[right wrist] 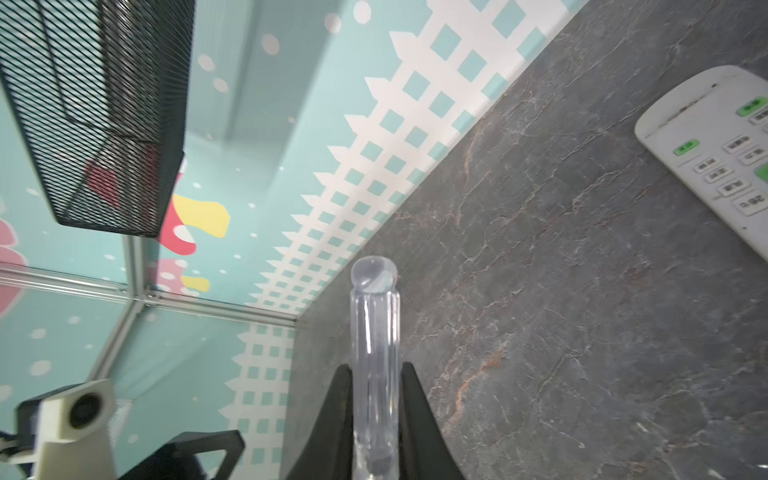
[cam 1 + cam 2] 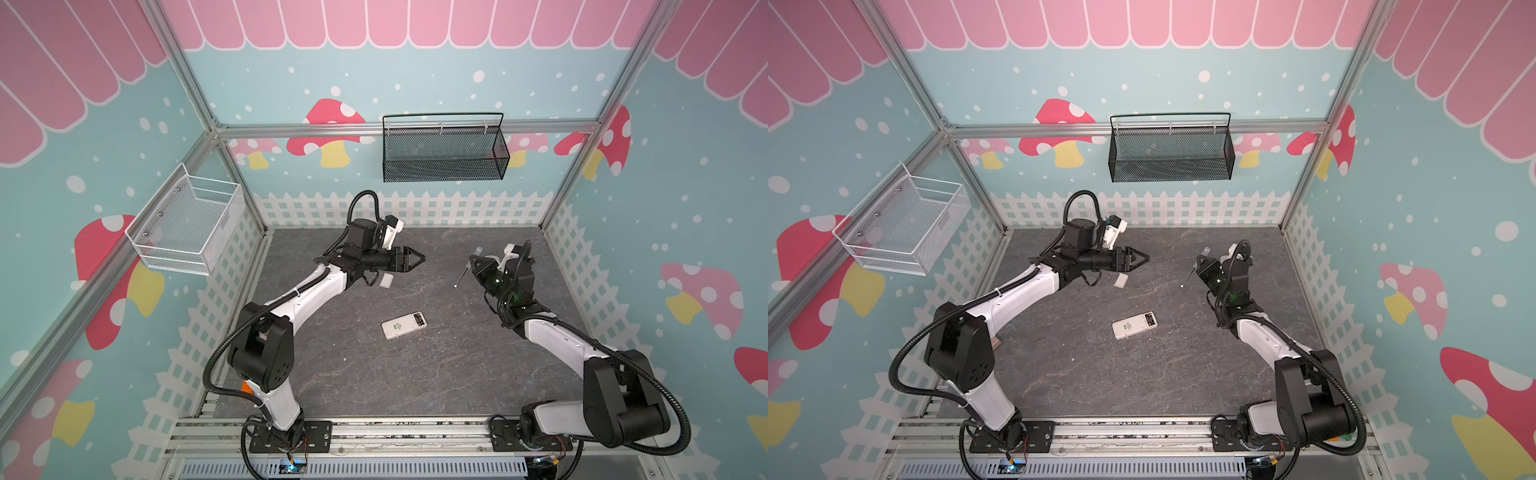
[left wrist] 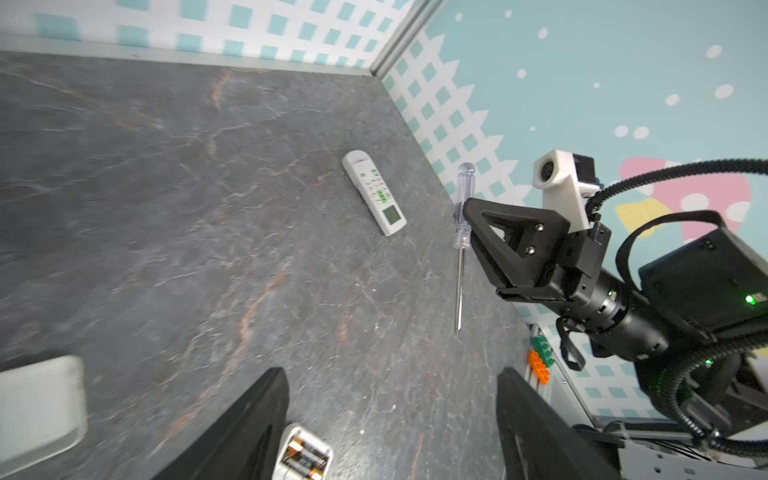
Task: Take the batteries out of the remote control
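The batteries sit in the open back of the remote control, which lies in the middle of the table. The left gripper has its jaws apart and holds nothing. The right gripper squeezes the clear handle of the screwdriver.

Bare tabletop all around the remote control; screwdriver and white lid well apart from it.

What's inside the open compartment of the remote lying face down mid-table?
Dark batteries with coppery ends, side by side in the remote's compartment. The left wrist view cuts it off, and it is tiny from above, so their count is unclear.
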Robot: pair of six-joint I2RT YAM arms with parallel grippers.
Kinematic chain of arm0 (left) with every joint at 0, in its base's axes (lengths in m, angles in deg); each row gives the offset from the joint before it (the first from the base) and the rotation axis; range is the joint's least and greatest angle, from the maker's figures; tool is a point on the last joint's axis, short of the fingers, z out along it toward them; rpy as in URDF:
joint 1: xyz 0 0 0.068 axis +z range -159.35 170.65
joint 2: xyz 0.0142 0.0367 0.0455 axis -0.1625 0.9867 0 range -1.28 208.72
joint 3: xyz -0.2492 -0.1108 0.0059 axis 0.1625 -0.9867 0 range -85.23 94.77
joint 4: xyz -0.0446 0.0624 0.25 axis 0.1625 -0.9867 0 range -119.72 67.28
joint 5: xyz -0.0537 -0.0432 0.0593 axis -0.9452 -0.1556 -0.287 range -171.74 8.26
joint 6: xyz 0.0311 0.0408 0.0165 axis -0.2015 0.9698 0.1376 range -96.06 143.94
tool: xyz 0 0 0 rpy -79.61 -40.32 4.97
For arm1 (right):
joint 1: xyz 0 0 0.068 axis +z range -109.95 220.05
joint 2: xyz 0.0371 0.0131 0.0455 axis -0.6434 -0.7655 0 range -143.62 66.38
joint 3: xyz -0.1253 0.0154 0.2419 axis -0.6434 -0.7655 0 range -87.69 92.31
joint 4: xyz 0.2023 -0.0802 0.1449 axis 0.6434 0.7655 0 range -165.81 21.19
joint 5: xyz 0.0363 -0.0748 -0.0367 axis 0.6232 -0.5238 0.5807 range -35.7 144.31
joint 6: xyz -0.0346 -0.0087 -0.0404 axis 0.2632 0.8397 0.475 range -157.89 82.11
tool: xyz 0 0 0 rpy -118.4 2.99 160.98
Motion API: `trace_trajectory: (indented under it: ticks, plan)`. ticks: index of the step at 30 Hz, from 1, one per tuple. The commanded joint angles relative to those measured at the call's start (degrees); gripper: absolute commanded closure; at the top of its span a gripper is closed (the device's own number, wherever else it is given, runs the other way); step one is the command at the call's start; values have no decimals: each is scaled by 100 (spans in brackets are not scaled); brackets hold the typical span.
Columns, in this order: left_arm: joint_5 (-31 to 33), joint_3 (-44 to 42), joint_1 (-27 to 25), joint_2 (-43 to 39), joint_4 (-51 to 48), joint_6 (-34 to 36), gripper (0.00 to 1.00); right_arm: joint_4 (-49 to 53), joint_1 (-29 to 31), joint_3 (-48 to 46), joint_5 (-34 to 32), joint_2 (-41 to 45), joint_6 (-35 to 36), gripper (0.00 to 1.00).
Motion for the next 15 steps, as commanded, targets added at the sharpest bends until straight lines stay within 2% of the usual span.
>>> trace_trajectory:
  ticks: [1,6,8,10,15]
  plan:
    - [-322,272,-347,286,1019,-1001,21,-1333,-23,-292,-17,245,-982,89]
    - [-429,164,-737,693,2339,-2381,26,-1911,-26,-651,-269,563,-1141,89]
    - [-480,102,-844,798,2807,-2732,30,-1940,-34,-693,-277,695,-1040,90]
    - [-438,64,-939,875,3106,-2846,33,-1938,-39,-744,-284,779,-1006,90]
    - [-356,168,-1135,1025,2916,-2805,38,-2107,-39,-977,-353,900,-1218,91]
